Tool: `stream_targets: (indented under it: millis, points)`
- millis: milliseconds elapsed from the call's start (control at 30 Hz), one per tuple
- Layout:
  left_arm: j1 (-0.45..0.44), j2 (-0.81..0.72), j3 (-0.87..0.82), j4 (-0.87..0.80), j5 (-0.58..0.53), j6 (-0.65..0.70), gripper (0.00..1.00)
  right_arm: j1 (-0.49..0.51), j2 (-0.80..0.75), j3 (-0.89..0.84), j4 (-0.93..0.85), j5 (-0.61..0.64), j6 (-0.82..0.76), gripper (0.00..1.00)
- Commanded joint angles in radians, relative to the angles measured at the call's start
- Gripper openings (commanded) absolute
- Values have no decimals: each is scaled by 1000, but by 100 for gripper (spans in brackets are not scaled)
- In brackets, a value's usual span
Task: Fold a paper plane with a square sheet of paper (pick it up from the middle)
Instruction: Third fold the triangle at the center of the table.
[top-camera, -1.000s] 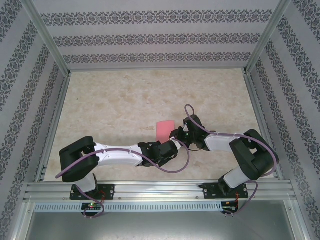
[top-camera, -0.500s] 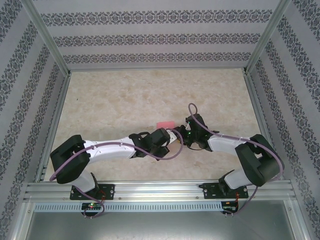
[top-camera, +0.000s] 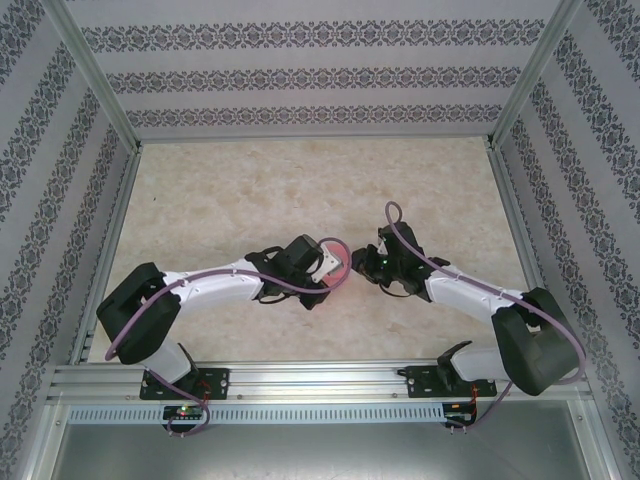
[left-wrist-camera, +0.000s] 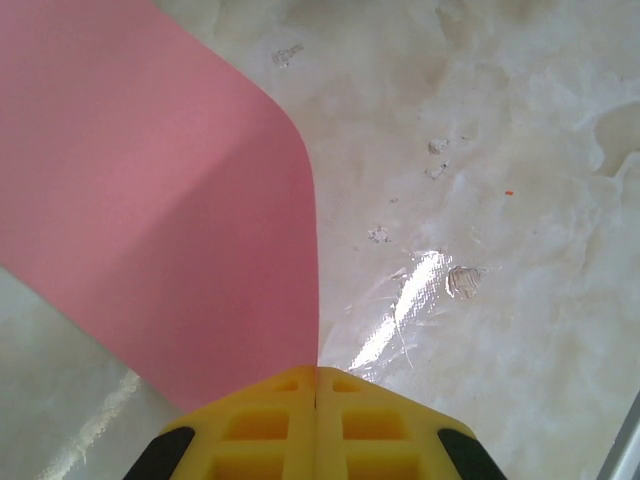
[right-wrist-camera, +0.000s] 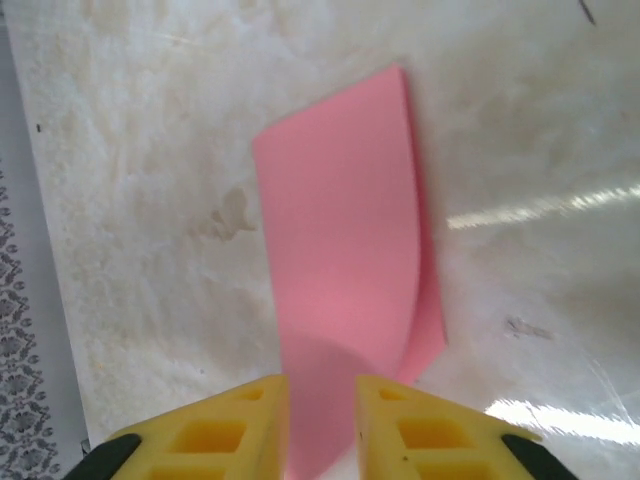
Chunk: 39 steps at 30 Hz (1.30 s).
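Mid-table, both arms meet nose to nose. The square sheet of paper (left-wrist-camera: 150, 200) is bowed over on itself, one long edge lapping the other, and looks lifted off the marbled table (left-wrist-camera: 520, 180) at the held end; whether its far end touches the table I can't tell. Left gripper (left-wrist-camera: 317, 375): yellow pads pressed flush together, pinching the sheet's near edge. Right gripper (right-wrist-camera: 322, 390): pads a narrow gap apart, the pink strip running into that gap, not clamped on it as far as I can judge. The step in hand looks like setting a lengthwise fold. To do it well, the left should hold firm as the anchor while the right closes only once the two layers lie edge to edge. It should then press along the bend rather than tug, since thin paper skews or tears if the two pull apart. Writing: none readable. The walls carry ornamental dark bands only, and paper and pads are unmarked.
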Motion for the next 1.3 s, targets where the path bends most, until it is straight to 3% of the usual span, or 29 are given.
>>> stream_targets:
  millis: [0,333,533,1267]
  points:
    - [25,25,4,38,80,-21,0,-7,58,72,-9,-1,-53,20]
    - [85,51,5,38,139,-45,0,20,342,296,-129,12,-148,12]
    - [124,72,9,45,170,-52,0,35,440,347,-164,33,-177,11]
    - [191,131,18,49,167,-69,1,58,476,359,-215,79,-186,12]
